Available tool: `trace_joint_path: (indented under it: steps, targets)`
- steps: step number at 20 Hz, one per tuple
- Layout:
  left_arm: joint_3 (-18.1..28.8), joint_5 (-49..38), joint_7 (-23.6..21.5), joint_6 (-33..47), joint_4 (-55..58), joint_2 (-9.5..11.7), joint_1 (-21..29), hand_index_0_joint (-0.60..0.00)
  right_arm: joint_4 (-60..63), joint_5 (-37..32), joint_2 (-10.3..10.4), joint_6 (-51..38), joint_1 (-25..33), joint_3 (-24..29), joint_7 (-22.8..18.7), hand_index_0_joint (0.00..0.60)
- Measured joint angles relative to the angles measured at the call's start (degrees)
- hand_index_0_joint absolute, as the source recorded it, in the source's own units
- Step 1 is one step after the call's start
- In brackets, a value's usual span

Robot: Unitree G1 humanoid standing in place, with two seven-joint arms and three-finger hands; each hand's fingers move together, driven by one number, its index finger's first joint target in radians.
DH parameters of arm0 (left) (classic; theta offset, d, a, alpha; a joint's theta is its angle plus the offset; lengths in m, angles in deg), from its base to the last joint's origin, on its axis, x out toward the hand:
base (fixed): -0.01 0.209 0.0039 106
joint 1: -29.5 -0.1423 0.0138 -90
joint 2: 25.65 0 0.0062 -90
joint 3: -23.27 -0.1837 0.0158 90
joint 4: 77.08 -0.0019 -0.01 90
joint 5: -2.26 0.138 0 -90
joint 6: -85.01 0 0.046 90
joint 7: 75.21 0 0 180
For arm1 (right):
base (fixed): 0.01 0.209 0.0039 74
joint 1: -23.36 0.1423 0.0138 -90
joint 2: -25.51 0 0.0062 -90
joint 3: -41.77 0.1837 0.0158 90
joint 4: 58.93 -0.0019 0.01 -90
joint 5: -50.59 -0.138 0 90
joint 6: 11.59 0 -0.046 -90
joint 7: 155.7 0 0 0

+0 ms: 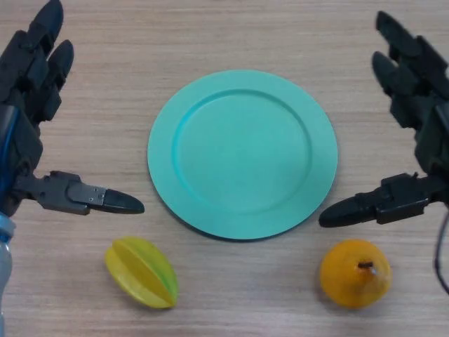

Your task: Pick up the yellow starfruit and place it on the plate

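The yellow starfruit (142, 272) lies on the wooden table near the front left, below and left of the teal plate (242, 154). The plate sits in the middle and has nothing on it. My left hand (31, 91) hovers at the left edge, open, its thumb reaching right just above the starfruit without touching it. My right hand (414, 105) is open at the right edge, thumb pointing left toward the plate's rim.
An orange round fruit with a dark stem (355, 273) rests at the front right, below my right thumb. Bare wooden tabletop (231, 35) stretches behind the plate.
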Motion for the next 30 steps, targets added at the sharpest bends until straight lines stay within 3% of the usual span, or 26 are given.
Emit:
trace_joint_path:
  steps: [10, 15, 17, 19, 20, 21, 25, 30]
  targets:
    - [-0.1, 2.3, 0.2, 0.1, -0.1, -0.1, -0.1, 0.000, 0.8, -0.1, 0.0, 0.0, 0.0, 0.0, 0.0, 0.000]
    - [0.3, 2.3, 5.2, 0.3, 4.7, -0.6, -5.9, 0.000, 1.8, -0.2, 0.0, -0.2, 0.1, -0.5, 0.0, 0.000]
    - [1.2, 2.3, 7.2, -3.8, 9.4, -3.0, -9.3, 0.000, 3.1, -0.3, 0.1, -0.2, 0.3, -0.9, 0.0, 0.000]
    - [0.6, 8.5, 7.1, -4.3, 9.8, -5.7, -13.9, 0.000, 3.5, -0.3, 0.2, -0.2, 0.5, -1.8, 0.0, 0.000]
    - [-0.5, 9.1, 6.0, -3.9, 8.4, -7.6, -16.1, 0.000, 4.5, -0.3, 0.4, -0.2, 1.0, -1.9, 0.0, 0.000]
    - [-2.0, 10.3, 4.4, -2.3, 7.6, -7.9, -17.7, 0.000, 5.2, -0.3, 0.6, -0.2, 1.4, -2.0, 0.0, 0.000]
    - [-5.2, 15.2, -1.6, 4.7, 6.8, -8.2, -22.3, 0.000, 5.3, -0.3, 1.3, -0.2, 1.5, -4.3, 0.0, 0.000]
    - [-7.5, 20.0, -6.9, 4.9, 1.7, -8.2, -25.2, 0.000, 5.5, -0.4, 2.3, -0.3, 1.8, -5.5, -0.2, 0.000]
